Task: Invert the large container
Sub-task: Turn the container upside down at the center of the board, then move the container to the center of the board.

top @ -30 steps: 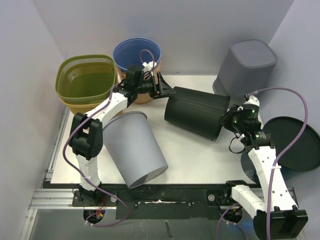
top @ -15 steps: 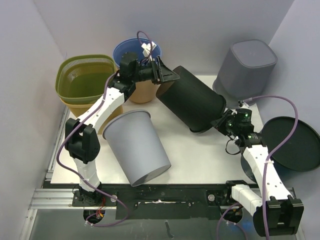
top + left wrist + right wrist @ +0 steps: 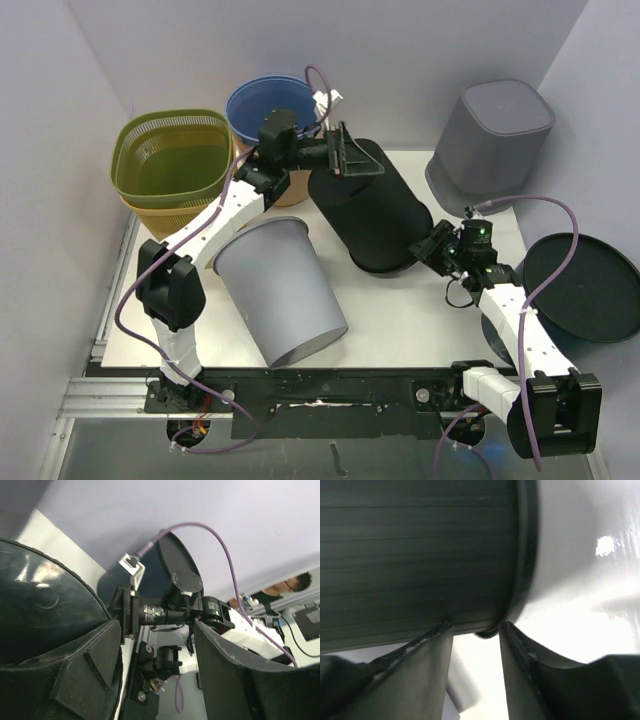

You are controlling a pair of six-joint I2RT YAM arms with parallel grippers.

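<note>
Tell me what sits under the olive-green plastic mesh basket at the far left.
A tan plastic basket is nested under the olive-green plastic mesh basket; only its rim and a strip of wall show. The rest is covered.

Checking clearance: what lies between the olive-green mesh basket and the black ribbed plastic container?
In the top view, the round blue bucket and the left arm lie between them.
</note>
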